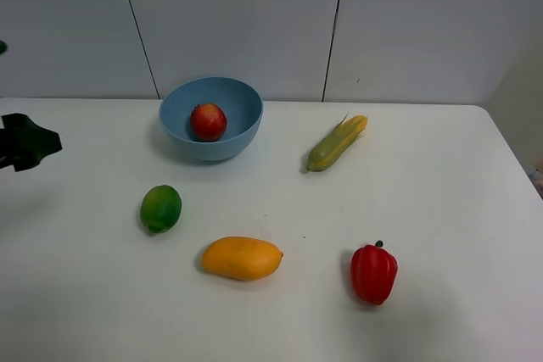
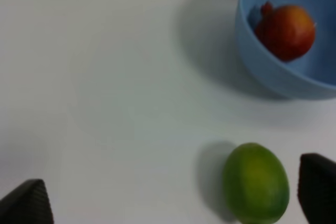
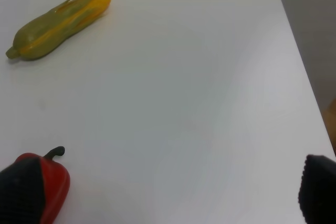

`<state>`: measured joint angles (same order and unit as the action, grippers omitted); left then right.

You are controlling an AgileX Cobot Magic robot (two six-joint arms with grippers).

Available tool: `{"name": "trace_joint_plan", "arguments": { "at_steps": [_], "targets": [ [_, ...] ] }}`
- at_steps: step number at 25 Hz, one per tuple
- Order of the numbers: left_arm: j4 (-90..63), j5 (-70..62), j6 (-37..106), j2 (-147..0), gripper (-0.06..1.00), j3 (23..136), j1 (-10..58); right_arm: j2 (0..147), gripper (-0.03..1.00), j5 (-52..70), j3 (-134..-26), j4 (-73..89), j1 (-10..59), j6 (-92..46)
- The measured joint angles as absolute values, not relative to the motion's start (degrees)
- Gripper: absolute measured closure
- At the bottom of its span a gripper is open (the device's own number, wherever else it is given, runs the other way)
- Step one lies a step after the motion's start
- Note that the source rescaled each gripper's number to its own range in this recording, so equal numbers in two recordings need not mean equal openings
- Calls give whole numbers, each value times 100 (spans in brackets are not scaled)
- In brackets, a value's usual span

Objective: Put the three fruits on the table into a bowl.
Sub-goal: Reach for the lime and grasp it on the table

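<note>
The red pomegranate lies inside the light-blue bowl at the back of the white table. The green lime and the orange-yellow mango lie on the table in front of the bowl. My left gripper hangs at the far left edge, well left of the lime. In the left wrist view it is open and empty, with the lime just inside one fingertip, and the bowl with the pomegranate beyond. My right gripper is open and empty; it is out of the exterior view.
A yellow-green corn cob lies right of the bowl and a red bell pepper at the front right. Both show in the right wrist view, corn far off, pepper beside one fingertip. The table's right edge is near.
</note>
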<state>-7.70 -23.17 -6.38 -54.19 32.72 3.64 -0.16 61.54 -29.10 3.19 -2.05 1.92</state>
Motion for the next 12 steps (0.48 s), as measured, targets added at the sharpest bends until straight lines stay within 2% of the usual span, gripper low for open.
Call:
{"name": "trace_joint_plan", "arguments": {
  "at_steps": [5, 9, 12],
  "targets": [
    [-775, -1675, -531, -6781, 12, 3397, 1530, -16, 8, 6154, -2910, 319, -205, 192],
    [-768, -1243, -531, -7406, 12, 3459, 1977, -16, 8, 6154, -2910, 319, -205, 193],
    [-632, -1160, -528, -7567, 10, 3460, 2037, -16, 8, 6154, -2910, 319, -205, 193]
  ]
}}
